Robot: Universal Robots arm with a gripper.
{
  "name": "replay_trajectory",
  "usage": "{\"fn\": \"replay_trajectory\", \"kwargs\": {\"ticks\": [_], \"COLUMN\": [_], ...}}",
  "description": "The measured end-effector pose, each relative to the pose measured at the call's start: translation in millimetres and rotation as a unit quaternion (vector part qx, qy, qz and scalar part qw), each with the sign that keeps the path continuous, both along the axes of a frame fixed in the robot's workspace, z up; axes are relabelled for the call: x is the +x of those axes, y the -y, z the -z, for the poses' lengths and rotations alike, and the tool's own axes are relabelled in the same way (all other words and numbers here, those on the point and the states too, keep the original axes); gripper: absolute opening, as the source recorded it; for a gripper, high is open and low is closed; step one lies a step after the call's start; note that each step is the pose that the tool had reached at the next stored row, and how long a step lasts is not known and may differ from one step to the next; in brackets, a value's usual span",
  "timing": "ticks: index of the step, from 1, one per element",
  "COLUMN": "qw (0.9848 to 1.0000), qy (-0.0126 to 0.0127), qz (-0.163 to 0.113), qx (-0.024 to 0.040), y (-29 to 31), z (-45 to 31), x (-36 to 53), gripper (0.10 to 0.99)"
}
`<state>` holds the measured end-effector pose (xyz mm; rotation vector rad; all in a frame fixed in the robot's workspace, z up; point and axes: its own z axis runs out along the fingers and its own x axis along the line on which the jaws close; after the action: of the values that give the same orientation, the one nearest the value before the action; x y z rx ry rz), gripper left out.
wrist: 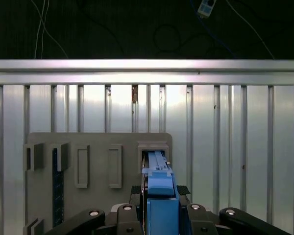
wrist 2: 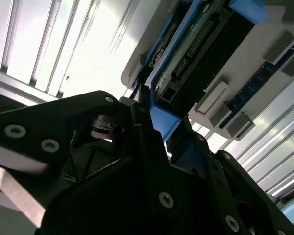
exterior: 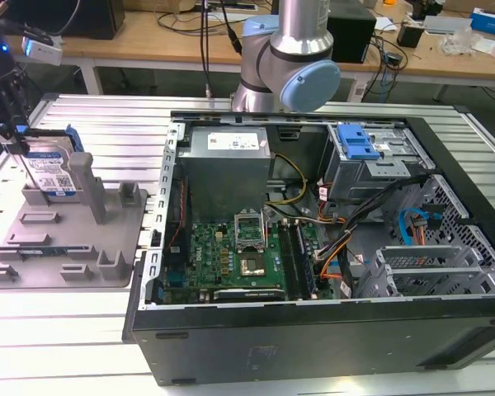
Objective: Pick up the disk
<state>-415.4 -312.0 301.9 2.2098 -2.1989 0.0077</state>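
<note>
- Ribbed aluminium table point(exterior: 82, 330) carries the whole setup, with cluttered wooden benches point(exterior: 148, 45) behind it.
- We see the gripper point(exterior: 12, 136) at the exterior view's far left, its thin fingers point(exterior: 21, 165) pointing straight down and closed narrow against the faces of the disk point(exterior: 49, 173).
- In the first wrist view the gripper point(wrist: 159, 215) has its black fingertips on either side of the disk's point(wrist: 159, 188) blue rail, edge-on between them.
- In the second wrist view one finger point(wrist 2: 142, 122) presses against the blue rail of the disk point(wrist 2: 186, 54); the connector edge shows beyond it.
- Disk stands upright on edge in a slot of the grey holder tray point(exterior: 33, 247), label facing us in the exterior view; we can't tell whether it has left the slot.
- Tray lies flat on the table, just beside the open computer case point(exterior: 313, 247).
- Arm's base joint point(exterior: 293, 66) stands behind the case.
</note>
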Motion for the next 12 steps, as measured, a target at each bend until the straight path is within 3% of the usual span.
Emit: {"fn": "replay_trajectory", "kwargs": {"ticks": [5, 6, 7, 12], "qw": [1.0, 1.0, 1.0, 1.0], "qy": [-0.0003, -0.0003, -0.0003, -0.0003], "qz": [0.0, 0.0, 0.0, 0.0], "qx": [-0.0001, -0.0001, -0.0001, -0.0001], "y": [0.1, 0.1, 0.1, 0.4], "z": [-15.9, -21.0, -31.7, -56.9], "x": [0.0, 0.0, 0.0, 0.1], "gripper": [0.365, 0.365, 0.365, 0.365]}}
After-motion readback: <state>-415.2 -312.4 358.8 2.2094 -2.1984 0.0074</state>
